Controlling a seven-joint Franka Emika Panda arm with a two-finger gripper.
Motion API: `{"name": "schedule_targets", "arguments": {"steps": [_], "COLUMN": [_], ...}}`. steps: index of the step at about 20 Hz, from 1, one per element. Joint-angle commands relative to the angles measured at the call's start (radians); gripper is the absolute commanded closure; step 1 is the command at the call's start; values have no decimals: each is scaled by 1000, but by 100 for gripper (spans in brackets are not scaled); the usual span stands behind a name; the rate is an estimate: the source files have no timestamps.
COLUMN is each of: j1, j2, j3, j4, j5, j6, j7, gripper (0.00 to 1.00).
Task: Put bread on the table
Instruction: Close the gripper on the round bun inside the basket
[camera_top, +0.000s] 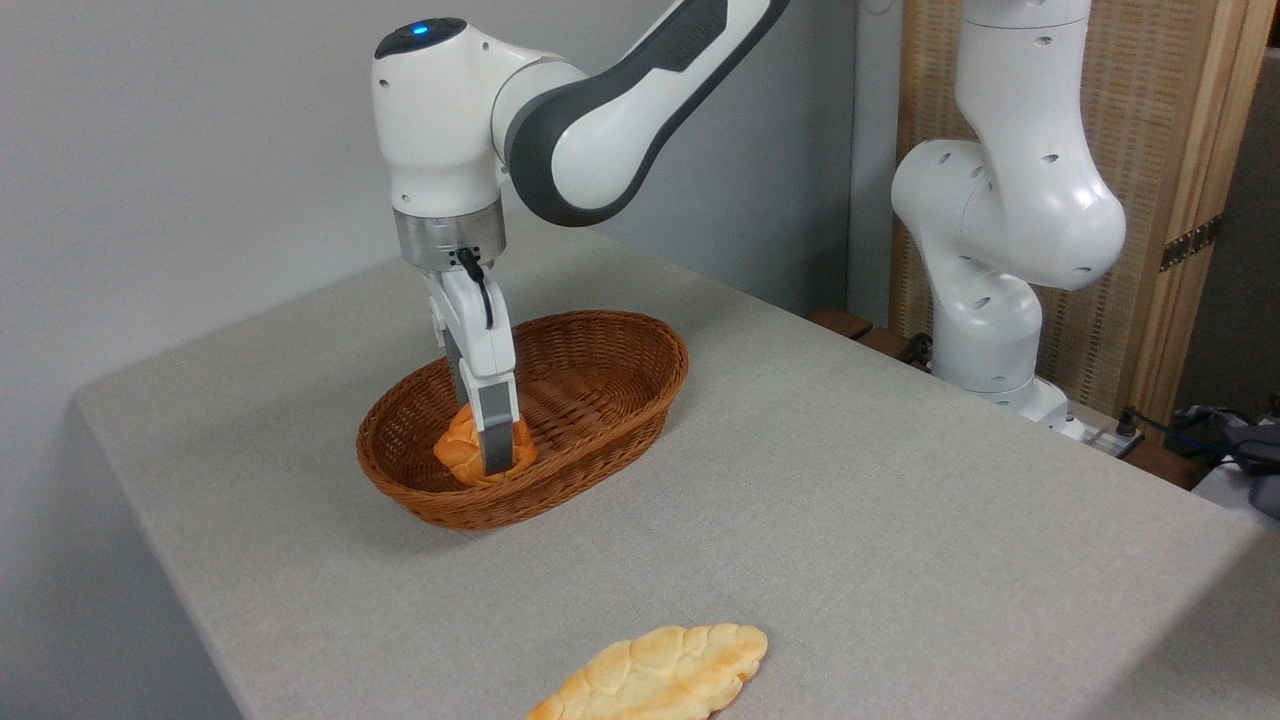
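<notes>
Braided loaf (660, 675), long, flat and pale gold, lies nearest the camera at the bottom edge of the picture, partly cut off by the frame, resting on the table (850, 480), whose grey-beige fabric-like top fills most of the view. Farther back and to the left stands the wicker basket (600, 440), brown, oval and open-topped, set on the table well apart from the loaf. Inside the basket, toward its left end, sits the bread (458, 452), a small golden-orange bun with a lumpy top. The gripper (490, 455) reaches straight down into the basket from above; its near grey finger (495, 430) lies across the front of the bread and the other finger is hidden behind, so whether the claw is clamped on the bread or open around it cannot be told, as the far side of the claw cannot be seen. Whether the bun is touching the basket floor or is just clear of it cannot be told. Above, the white arm (600, 130) with its dark grey joint bends in from the upper right. Its white base (1000, 280) stands beyond the table's far right edge, in front of a slatted wooden screen (1180, 150), and a plain grey wall (180, 150) closes the left background.
</notes>
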Motion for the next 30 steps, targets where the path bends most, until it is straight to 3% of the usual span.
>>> {"name": "schedule_targets", "arguments": {"steps": [1,3,14,15,17,18,30], "j1": [-5,-5,-7,-7,-7,-7,-7], "j2": [-1,-1,-1,-2,-4,-5,-9], "j3": [3,3,3,3,3,3,3], "j4": [-13,-13,-13,-13,-11,-11,-8], "j5": [9,9,9,9,3,-2,-13], "j6": [25,24,22,22,22,22,19], "j7": [24,35,35,35,35,35,35], "gripper": [46,51,51,54,72,75,75]}}
